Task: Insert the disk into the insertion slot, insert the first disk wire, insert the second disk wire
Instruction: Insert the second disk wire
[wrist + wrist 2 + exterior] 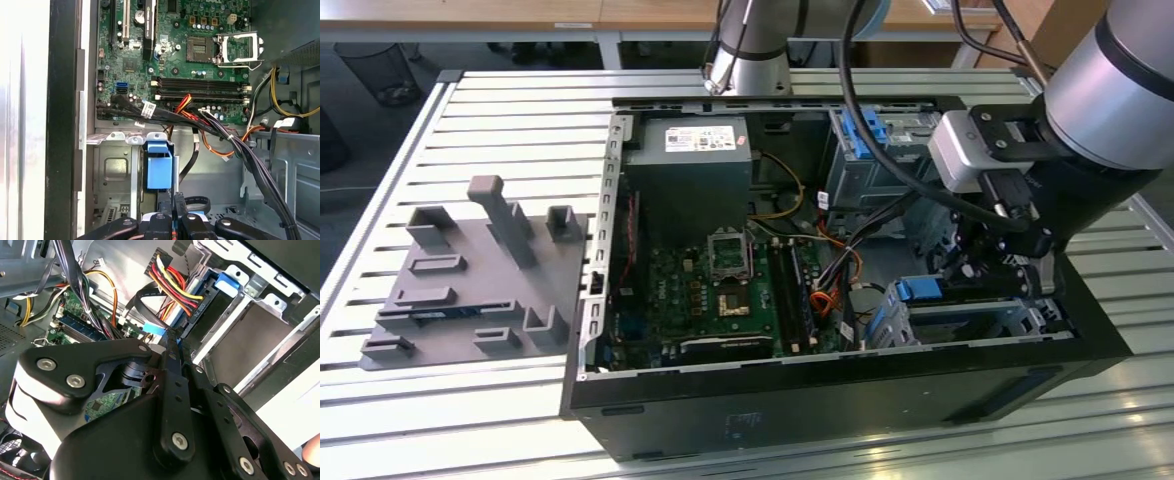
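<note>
The disk point(923, 291) sits inside the insertion slot point(987, 326) at the case's corner on the exterior view's right, its blue carrier end point(227, 282) showing. A black connector with red, yellow and black wires point(198, 307) is plugged into the disk's end. Right beside it is a flat black wire with a light-blue end point(155, 328). My gripper point(175, 338) reaches down at that spot, its thin fingers pressed together on the blue end. In the first wrist view the gripper point(173, 206) stands just below the carrier's blue tab point(159, 167).
The open computer case point(854, 375) lies on a slatted white table. Inside are the motherboard point(165, 55), loose cable bundles point(235, 142), a power supply point(694, 160) and a taller cage with a blue latch point(861, 130). A grey fixture plate point(467, 280) rests at the exterior view's left.
</note>
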Controlling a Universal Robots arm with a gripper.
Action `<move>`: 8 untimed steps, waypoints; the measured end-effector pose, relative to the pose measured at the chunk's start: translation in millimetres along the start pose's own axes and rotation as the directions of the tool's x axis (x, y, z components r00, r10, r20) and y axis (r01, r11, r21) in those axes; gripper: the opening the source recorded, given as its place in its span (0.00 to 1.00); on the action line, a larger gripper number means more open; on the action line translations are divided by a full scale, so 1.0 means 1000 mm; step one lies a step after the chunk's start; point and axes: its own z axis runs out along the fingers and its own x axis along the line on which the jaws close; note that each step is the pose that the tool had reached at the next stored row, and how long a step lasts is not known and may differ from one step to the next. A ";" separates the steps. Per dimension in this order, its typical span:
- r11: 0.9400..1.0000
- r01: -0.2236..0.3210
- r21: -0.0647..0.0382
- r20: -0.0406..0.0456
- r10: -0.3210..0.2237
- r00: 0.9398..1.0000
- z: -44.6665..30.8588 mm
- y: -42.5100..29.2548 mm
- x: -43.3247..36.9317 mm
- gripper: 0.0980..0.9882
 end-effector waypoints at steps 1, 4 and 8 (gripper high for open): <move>1.000 -0.005 0.001 0.000 0.005 1.000 0.0002 -0.0002 0.0001 0.06; 1.000 -0.008 0.001 0.001 0.008 1.000 0.0007 -0.0003 0.0016 0.06; 1.000 -0.006 0.001 0.005 0.006 1.000 0.0012 -0.0003 0.0021 0.06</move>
